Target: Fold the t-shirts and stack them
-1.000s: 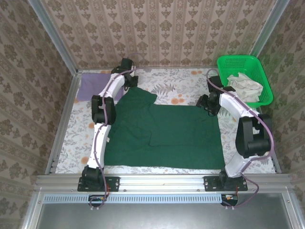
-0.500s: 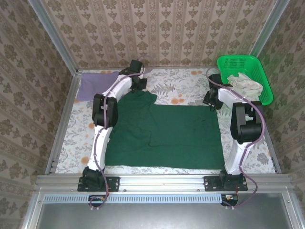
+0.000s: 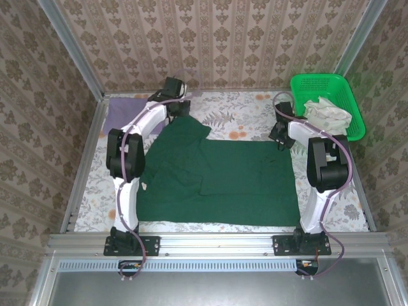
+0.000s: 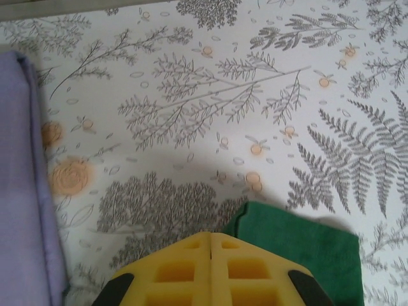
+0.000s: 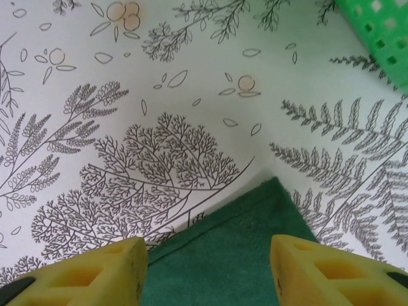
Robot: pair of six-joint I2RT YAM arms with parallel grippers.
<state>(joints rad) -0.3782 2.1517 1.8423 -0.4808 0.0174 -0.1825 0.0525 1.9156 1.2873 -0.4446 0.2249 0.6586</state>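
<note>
The large dark forest green cloth t-shirt (image 3: 242, 178) was spread flat on the fern-printed white table cover (image 3: 245, 115). The left gripper (image 4: 210, 237) was pressed fully closed, cloth between its pads, at the shirt's 11 o'clock sleeve. The right gripper (image 5: 207, 255) was held partly open astride the 1 o'clock corner, clamping nothing. The folded pale lilac-purple cloth t-shirt (image 3: 118, 118) was seen at 10 o'clock. The bright green plastic mesh basket (image 3: 319, 79), with crumpled cream cloth (image 3: 328, 113) inside, was seen at 2 o'clock.

A dark forest-green t-shirt (image 3: 220, 172) and a pale lilac t-shirt (image 3: 118, 120) lie on a white tablecloth (image 3: 236, 115) printed with grey ferns and orange blossoms, beside a bright green mesh basket (image 3: 319, 79) holding cream cloth (image 3: 328, 115), before beige damask wallpaper (image 3: 217, 44).
</note>
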